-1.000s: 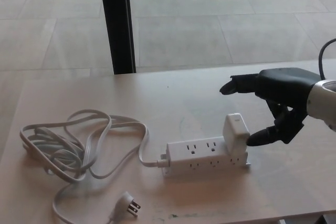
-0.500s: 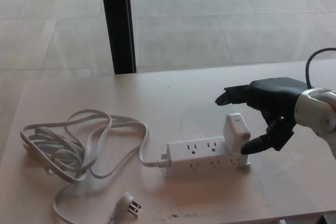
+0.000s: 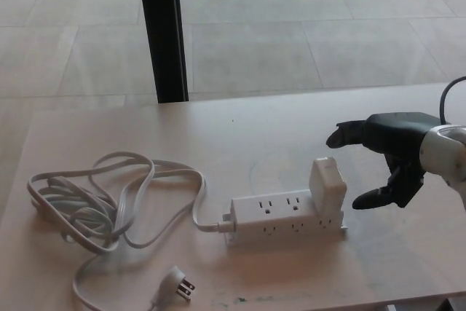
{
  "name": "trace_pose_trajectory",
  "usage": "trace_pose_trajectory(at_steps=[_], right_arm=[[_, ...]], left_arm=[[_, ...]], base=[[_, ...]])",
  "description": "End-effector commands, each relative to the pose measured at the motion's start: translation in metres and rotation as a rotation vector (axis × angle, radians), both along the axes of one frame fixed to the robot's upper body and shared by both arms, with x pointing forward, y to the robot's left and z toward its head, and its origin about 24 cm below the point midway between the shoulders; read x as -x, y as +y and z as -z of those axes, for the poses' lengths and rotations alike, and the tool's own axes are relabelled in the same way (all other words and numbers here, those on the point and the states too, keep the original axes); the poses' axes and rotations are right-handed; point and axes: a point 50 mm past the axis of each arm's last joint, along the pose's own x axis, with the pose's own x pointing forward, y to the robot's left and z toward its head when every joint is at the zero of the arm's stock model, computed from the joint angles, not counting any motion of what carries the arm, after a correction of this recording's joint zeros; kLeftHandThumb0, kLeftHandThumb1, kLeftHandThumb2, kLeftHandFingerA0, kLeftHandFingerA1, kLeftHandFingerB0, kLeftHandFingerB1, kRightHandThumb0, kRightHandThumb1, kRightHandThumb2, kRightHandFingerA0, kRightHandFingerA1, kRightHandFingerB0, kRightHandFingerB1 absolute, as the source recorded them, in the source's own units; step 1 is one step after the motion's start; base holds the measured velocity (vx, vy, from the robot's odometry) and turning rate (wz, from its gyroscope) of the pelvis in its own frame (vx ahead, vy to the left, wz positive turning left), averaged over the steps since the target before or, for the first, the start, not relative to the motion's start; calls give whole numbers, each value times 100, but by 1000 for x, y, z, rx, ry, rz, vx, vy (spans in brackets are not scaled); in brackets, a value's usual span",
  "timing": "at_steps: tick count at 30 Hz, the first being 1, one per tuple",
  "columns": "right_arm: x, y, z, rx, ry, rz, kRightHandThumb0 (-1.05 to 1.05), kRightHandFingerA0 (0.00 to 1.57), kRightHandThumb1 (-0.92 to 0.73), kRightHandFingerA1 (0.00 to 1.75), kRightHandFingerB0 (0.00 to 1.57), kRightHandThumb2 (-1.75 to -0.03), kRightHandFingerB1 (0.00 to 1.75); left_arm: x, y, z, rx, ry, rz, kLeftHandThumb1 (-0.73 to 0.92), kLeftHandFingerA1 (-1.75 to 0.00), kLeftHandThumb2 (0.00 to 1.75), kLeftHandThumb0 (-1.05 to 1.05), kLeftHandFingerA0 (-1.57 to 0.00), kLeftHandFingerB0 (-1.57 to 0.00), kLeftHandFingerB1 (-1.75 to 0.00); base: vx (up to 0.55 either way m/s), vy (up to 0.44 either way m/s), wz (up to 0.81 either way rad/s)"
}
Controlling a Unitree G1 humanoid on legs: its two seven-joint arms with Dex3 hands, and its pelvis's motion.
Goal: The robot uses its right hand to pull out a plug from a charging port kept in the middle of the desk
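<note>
A white power strip [image 3: 285, 218] lies in the middle of the light wooden desk [image 3: 240, 129]. A white block-shaped plug [image 3: 327, 182] stands plugged into its right end. My right hand [image 3: 386, 154] hovers just right of the plug, open, with fingers spread above and thumb below; it touches nothing. The strip's white cable [image 3: 95, 202] coils to the left and ends in a loose pronged plug [image 3: 177, 282] near the front edge. My left hand does not show.
A black vertical post [image 3: 162, 30] stands behind the desk's far edge, with tiled floor [image 3: 306, 27] beyond. The desk's front edge runs along the bottom of the picture.
My right hand first closed in on the white plug, thumb tip nearly at its side, then drew back to the right. The plug stays in the strip.
</note>
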Motion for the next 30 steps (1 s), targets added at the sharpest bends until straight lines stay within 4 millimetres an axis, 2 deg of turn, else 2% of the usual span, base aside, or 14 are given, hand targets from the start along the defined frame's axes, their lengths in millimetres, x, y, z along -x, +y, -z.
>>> trace_pose_trajectory(at_steps=[1, 4, 10, 11, 22, 23, 28, 30], right_arm=[[-1, 0, -5, 7, -35, -8, -83, 74, -56, 151, 17, -61, 34], [1, 8, -3, -6, -27, -31, -86, 74, -57, 159, 19, -58, 35], [3, 17, -4, -23, -25, -57, -82, 77, -55, 158, 18, -62, 35], [3, 17, -4, -22, -25, -57, -83, 78, -56, 158, 20, -58, 34], [2, 4, 2, 10, -6, -15, -86, 77, -57, 161, 19, -58, 35], [2, 3, 3, 28, -5, -11, -87, 78, -56, 161, 18, -62, 35], [2, 1, 5, 31, -4, -1, -87, 79, -57, 159, 20, -58, 34], [2, 3, 6, 24, 1, -5, -88, 77, -56, 159, 18, -62, 35]], left_arm=[[0, 3, -3, -16, -9, 5, 92, -53, 84, -88, -60, -24, -38], [0, 3, -3, -15, -9, 6, 92, -56, 84, -90, -63, -24, -38], [0, 2, -3, -21, -6, 12, 92, -53, 84, -87, -65, -25, -35], [0, 2, -3, -17, -8, 11, 92, -53, 84, -87, -64, -25, -35], [1, 2, -3, -17, -13, 14, 92, -54, 85, -91, -60, -23, -39], [1, 2, -3, -20, -12, 16, 91, -54, 85, -90, -61, -24, -39], [1, 2, -3, -29, -2, 15, 92, -54, 84, -87, -62, -25, -38], [2, 3, -3, -32, 2, 20, 91, -54, 86, -89, -63, -25, -38]], base=[[0, 0, 0], [0, 0, 0], [0, 0, 0], [0, 0, 0], [0, 0, 0], [0, 0, 0], [0, 0, 0], [0, 0, 0]])
